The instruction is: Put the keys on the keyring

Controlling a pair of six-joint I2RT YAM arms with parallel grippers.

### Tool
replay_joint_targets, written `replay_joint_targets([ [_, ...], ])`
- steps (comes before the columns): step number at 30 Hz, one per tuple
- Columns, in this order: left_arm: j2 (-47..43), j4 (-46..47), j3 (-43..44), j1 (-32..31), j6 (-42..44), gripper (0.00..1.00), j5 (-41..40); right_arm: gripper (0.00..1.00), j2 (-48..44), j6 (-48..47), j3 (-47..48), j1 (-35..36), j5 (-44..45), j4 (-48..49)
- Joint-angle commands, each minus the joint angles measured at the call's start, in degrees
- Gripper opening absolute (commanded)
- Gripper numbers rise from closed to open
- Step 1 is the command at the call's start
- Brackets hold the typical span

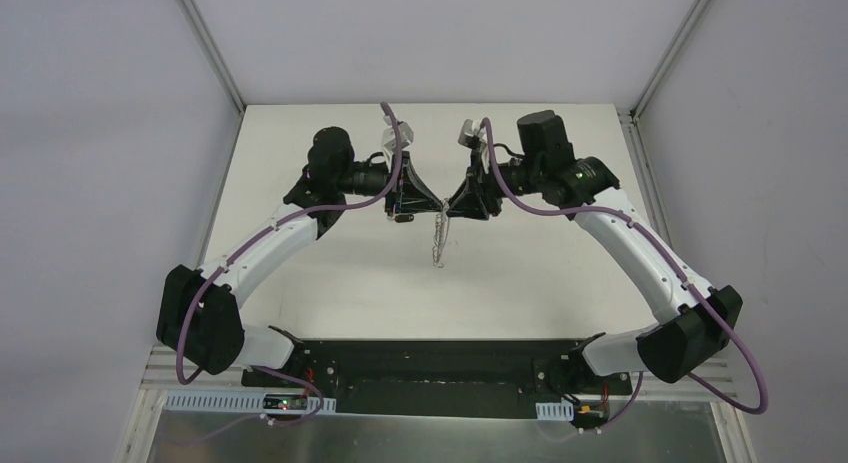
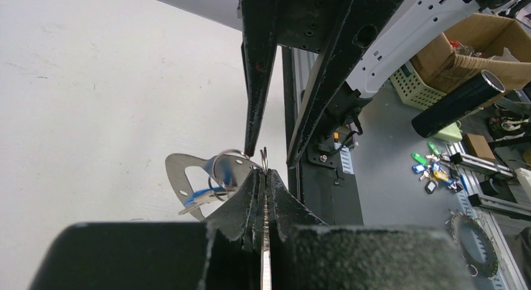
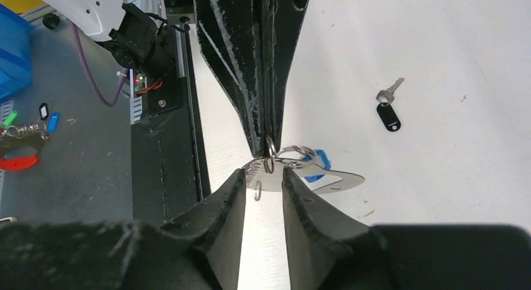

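Above the white table (image 1: 330,283)
The pale silvery oval metal keyring (image 1: 439,238) hangs between left gripper (image 2: 264,174) and right gripper (image 3: 262,176), blue-tagged metal key (image 3: 316,161) beside it; black-headed metal key (image 3: 388,111) lies below, leftward.

No readable text, labels or numbers anywhere.

The keyring (image 3: 343,176) is shiny metal, the black key tag (image 3: 389,118) smooth plastic, the table (image 3: 451,46) matt white.
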Motion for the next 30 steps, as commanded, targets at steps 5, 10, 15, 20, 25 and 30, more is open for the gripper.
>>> replay_joint_targets([
  [5,-0.8,2.2,0.4,-0.4,0.4,0.00,2.0,0.34,-1.5,0.0,0.8,0.6,3.1,3.1],
  [10,-0.8,2.2,0.5,-0.5,0.2,0.00,2.0,0.30,-1.6,0.5,0.6,0.6,1.6,3.7],
  [15,-0.8,2.5,0.1,-0.5,0.1,0.00,1.9,0.24,-0.7,1.5,1.3,0.7,0.0,4.1],
  [20,-0.8,2.7,-0.1,-0.4,-0.2,0.00,1.8,0.15,-0.4,1.7,1.1,0.7,-1.0,4.3],
  [25,-0.5,3.6,-0.1,-0.5,-0.8,0.00,1.8,0.05,-0.5,1.3,0.9,0.6,-2.1,4.2],
  [30,-0.5,3.1,0.2,-0.4,-0.3,0.00,1.8,0.00,-0.9,-1.5,1.7,0.7,-1.0,1.9],
])
